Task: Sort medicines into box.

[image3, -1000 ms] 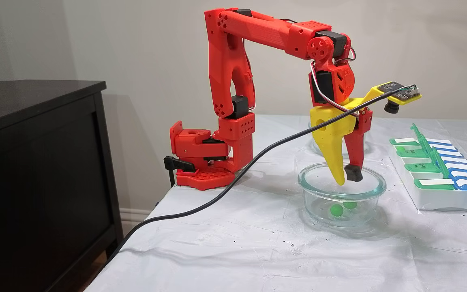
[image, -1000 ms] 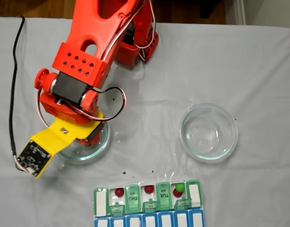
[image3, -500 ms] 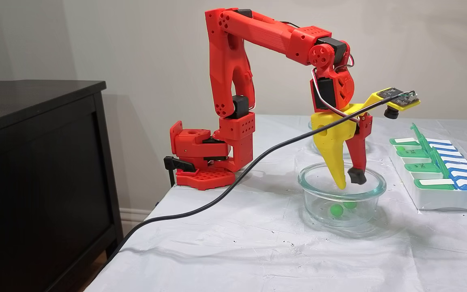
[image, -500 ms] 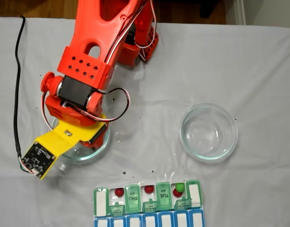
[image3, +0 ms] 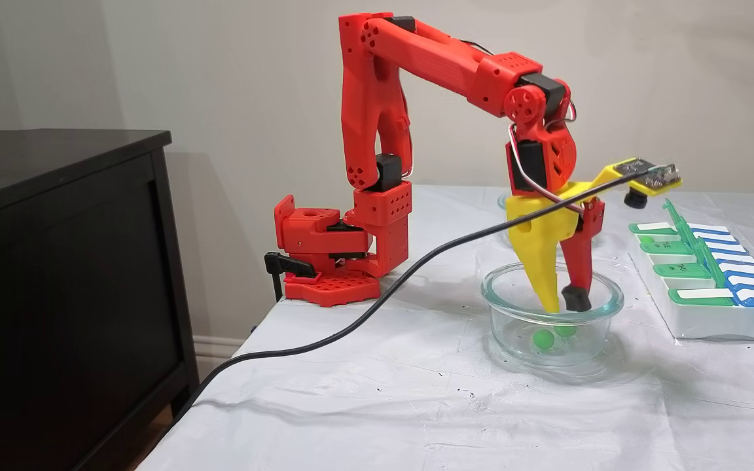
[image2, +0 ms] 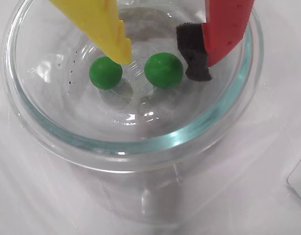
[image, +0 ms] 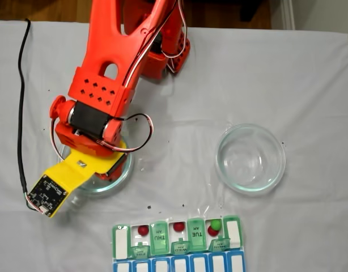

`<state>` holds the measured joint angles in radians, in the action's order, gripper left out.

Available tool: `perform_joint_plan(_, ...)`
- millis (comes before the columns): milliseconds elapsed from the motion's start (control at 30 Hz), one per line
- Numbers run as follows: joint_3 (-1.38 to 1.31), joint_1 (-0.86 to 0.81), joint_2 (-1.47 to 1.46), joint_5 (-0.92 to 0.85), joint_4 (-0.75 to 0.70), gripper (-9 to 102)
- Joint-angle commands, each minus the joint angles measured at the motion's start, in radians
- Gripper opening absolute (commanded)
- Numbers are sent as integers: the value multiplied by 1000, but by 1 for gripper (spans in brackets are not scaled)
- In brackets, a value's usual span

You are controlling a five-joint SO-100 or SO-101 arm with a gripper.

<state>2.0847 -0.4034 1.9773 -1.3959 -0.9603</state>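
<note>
End effector (image2: pixel 163 58), fingers spread and empty, hangs inside the glass dish (image2: pixel 140 142) on the bench, straddling the right green ball (image2: pixel 163 70), which lies just below its tips, while the left green ball (image2: pixel 105 72) sits outside the yellow finger (image2: pixel 99 22).

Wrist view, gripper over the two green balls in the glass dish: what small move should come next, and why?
Probably lower a little further. In the wrist view the gripper is open, and the right green ball lies between the yellow finger and the black pad. In a fixed view the fingertips hang just inside the glass dish, above the balls.
</note>
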Motion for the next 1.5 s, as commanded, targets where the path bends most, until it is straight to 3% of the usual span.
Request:
perform_joint_plan(0, -28, 26, 11, 9, 23, 20)
perform_joint_plan(1467, 52, 84, -18, 69, 101, 19)
